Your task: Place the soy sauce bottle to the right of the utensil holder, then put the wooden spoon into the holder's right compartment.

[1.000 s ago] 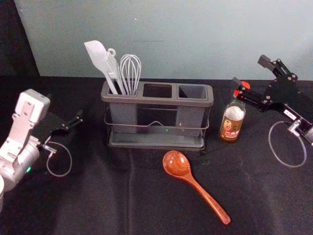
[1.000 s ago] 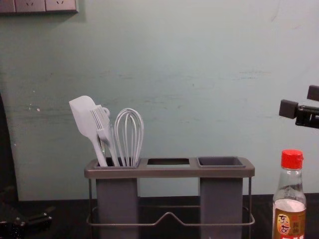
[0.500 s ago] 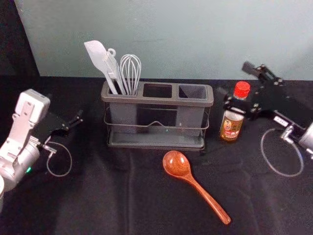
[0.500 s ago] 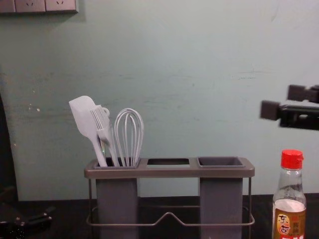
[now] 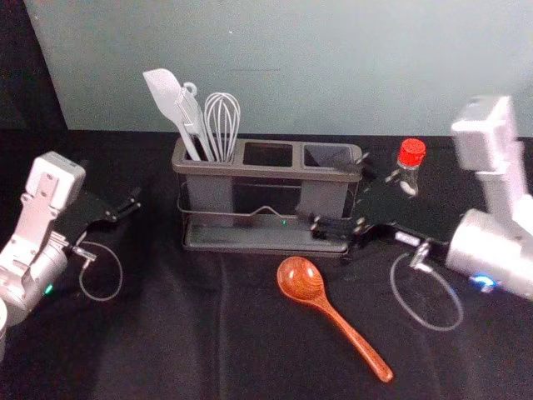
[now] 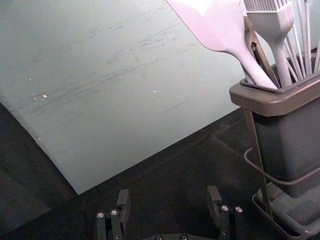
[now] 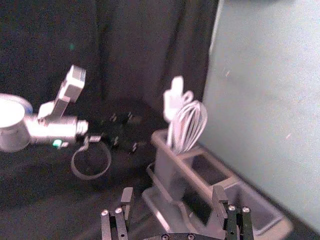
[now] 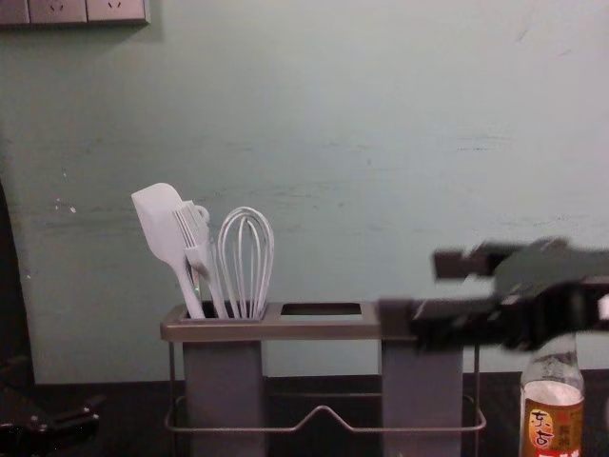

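The soy sauce bottle (image 5: 408, 171) stands upright to the right of the utensil holder (image 5: 266, 171), its lower part hidden behind my right gripper (image 5: 340, 192). That gripper stands open in front of the holder's right end. In the right wrist view, nothing is between the fingers of the right gripper (image 7: 173, 196), with the right compartment (image 7: 252, 207) beyond. The wooden spoon (image 5: 301, 279) lies in front of the holder, handle slanting toward the near right. My left gripper (image 5: 125, 207) is parked at the left; the left wrist view shows the left gripper (image 6: 168, 196) open.
A white spatula (image 8: 164, 224), a brush (image 8: 197, 238) and a whisk (image 8: 246, 257) stand in the holder's left compartment. The wall (image 5: 316, 67) rises behind the black-covered table (image 5: 166, 333). A cable loop (image 5: 429, 321) hangs from the right arm near the spoon handle.
My right gripper has swung left and lower, from above and beside the bottle to the holder's right end, and its arm reaches farther in. Bottle, spoon, holder and left arm have stayed put.
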Controlling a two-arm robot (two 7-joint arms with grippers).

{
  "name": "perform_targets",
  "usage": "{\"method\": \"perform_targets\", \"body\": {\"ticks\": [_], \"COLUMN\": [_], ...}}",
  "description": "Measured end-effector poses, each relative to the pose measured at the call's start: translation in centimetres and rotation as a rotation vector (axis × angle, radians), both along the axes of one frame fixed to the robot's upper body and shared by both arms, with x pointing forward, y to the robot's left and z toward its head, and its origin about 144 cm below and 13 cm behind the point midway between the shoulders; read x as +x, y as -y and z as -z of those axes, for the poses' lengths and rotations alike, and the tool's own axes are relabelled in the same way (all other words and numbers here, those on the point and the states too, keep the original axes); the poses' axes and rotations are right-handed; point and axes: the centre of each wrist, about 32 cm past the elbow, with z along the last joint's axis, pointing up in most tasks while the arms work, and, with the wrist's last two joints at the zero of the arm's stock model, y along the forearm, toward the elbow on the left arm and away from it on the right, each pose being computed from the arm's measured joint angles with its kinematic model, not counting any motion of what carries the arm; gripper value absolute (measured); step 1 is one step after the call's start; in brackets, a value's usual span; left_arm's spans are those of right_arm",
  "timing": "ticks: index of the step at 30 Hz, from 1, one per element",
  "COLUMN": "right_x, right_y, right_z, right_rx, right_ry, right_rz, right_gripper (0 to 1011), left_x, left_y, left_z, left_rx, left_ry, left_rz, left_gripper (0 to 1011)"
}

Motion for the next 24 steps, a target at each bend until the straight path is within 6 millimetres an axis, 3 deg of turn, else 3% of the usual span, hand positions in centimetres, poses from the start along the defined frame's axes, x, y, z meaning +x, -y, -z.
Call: {"method": "perform_targets", "body": {"ticks": [13,24], "right_x": [1.8,2.5], "right_y": [-5.1,-7.4], "right_z": [-1.0,-0.3], "right_rx": [-0.190,-0.302], "right_ry": [-0.321,-0.497], "right_rz": [0.162,0.270], "right_gripper": [1003,1003], "left_x": [0.0,0.0], "left_y": [0.0,0.0], "left_z": [0.0,0.0], "left_rx": [0.000,0.000], "left_ry": [0.000,0.000], "left_rz": [0.000,0.000], "left_gripper": [1005,1005]}}
